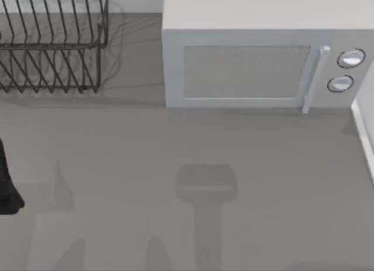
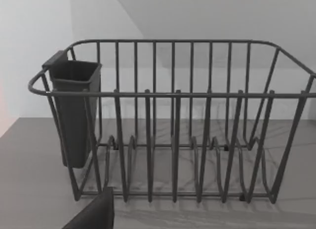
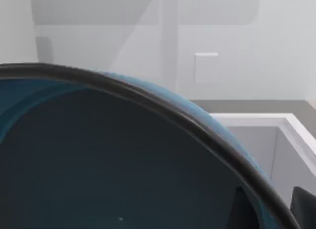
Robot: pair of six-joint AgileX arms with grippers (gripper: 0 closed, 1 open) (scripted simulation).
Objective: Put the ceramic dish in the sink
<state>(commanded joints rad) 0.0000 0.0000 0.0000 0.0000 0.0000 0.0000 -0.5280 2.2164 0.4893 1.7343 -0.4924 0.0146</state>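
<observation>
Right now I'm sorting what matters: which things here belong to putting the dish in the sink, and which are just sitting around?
Part of the job:
- blue dish, close against the right wrist camera
- white sink just beyond it

Just sitting there:
- microwave
- wire dish rack
- dark cup hung on the rack

ceramic dish (image 3: 123,165): cropped by frame | sink (image 3: 291,135): partly behind dish

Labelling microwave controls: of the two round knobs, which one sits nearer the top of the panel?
The larger knob, right beside the door handle's upper end. The smaller knob sits below it, slightly further left in the top view.
</observation>
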